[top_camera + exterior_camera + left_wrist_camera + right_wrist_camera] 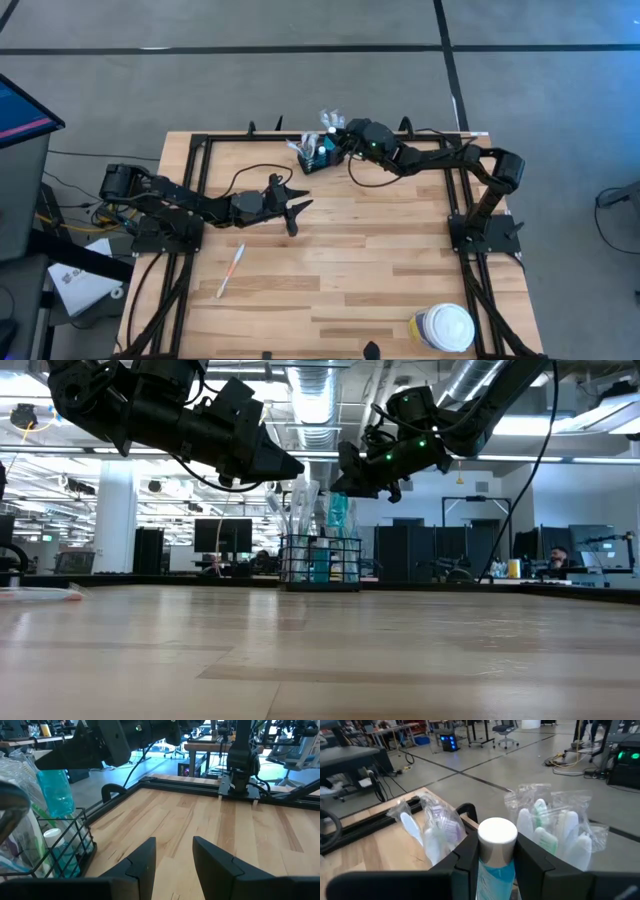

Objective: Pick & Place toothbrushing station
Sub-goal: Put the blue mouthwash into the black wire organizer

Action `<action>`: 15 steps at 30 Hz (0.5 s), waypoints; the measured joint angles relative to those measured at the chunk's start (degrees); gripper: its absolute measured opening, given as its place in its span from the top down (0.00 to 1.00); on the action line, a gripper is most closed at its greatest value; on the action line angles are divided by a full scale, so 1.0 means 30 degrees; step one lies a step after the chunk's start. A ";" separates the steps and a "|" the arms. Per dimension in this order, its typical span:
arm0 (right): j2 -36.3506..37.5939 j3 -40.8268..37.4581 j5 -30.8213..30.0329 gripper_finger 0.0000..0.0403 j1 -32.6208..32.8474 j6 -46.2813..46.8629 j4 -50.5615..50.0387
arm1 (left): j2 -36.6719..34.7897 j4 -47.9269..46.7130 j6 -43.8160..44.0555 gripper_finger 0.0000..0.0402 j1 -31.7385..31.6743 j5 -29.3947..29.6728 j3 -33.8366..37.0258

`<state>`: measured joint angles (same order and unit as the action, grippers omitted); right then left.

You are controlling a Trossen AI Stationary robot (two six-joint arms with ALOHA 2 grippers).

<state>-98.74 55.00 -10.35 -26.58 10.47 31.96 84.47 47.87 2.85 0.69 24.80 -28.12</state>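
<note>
The toothbrushing station is a small black wire caddy [312, 155] standing on its base at the table's far edge; it also shows in the low view [320, 563] and the left wrist view [75, 837]. It holds wrapped toothbrushes [437, 822] and a small white-capped bottle [52, 840]. My right gripper [338, 140] is right above the caddy, shut on a blue bottle with a white cap [497, 832]. My left gripper [295, 212] is open and empty above the table's middle, near side of the caddy, its fingers [145, 865] pointing toward the right arm's base. My right gripper pinches the blue bottle between its two fingers [470, 855], at the neck and the lower edge of the white cap [496, 851]. The fingers slant down from the table's right side. The bottle [338, 520] stands upright with its lower part at the caddy's rim; I cannot tell whether it rests inside.
A wrapped toothbrush [230, 270] lies on the wood at the near left. A round white-lidded jar with a yellow label [445, 328] stands at the near right corner. Black frame rails [200, 190] run along the table's left, right and far edges.
</note>
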 joint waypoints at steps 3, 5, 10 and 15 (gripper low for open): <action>0.0000 0.0000 -0.0035 0.80 -0.0007 0.0041 0.0144 | 0.0000 0.0026 0.0000 0.70 0.0000 -0.0002 0.0000; 0.0000 0.0000 -0.0079 0.80 -0.0019 0.0043 0.0147 | 0.0000 0.0069 0.0000 0.70 0.0000 -0.0007 0.0000; -0.0881 0.0260 -0.0074 0.80 -0.0028 0.0266 0.0961 | 0.0000 0.0187 0.0007 0.70 0.0000 0.0000 0.0000; -0.2480 0.1487 0.0121 0.80 -0.0283 0.0401 0.1102 | -0.0007 0.0396 0.0007 0.70 0.0062 -0.0022 0.0000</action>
<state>-106.18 59.46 -9.99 -27.42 11.67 35.27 84.44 49.06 2.87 0.87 24.73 -28.12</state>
